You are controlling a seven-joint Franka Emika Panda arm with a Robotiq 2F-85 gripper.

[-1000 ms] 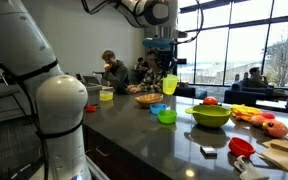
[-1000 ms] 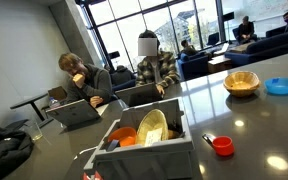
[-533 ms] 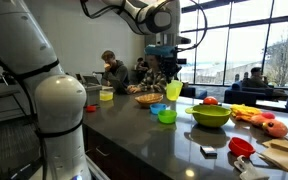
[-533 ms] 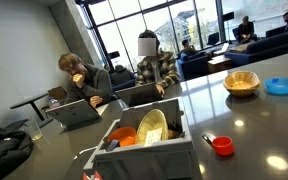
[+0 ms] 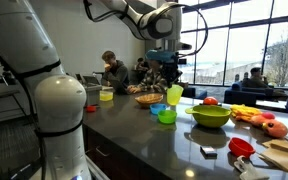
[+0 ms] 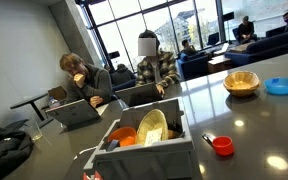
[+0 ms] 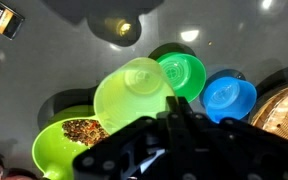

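My gripper (image 5: 169, 82) hangs above the dark counter (image 5: 134, 135), shut on the rim of a translucent yellow-green cup (image 5: 174, 95). In the wrist view the cup (image 7: 134, 92) tilts out from the shut black fingers of the gripper (image 7: 176, 108). Right below it sit a small green bowl (image 7: 182, 73) and a blue bowl (image 7: 229, 96). In an exterior view the same green bowl (image 5: 167, 116) and blue bowl (image 5: 158, 107) stand on the counter under the cup. The arm does not show in the exterior view with the grey bin.
A large lime bowl (image 5: 211, 115) holding some brown bits (image 7: 81, 131) stands close by, across the small bowls from a wicker basket (image 5: 147, 98). Fruit (image 5: 264, 122), a red cup (image 5: 241, 146) and a small black object (image 7: 4, 20) lie around. A grey bin (image 6: 144, 140) sits at the counter's end. People sit behind.
The gripper has carried the cup a little to the right and downward, nearer the small bowls. Nothing else on the counter has moved.
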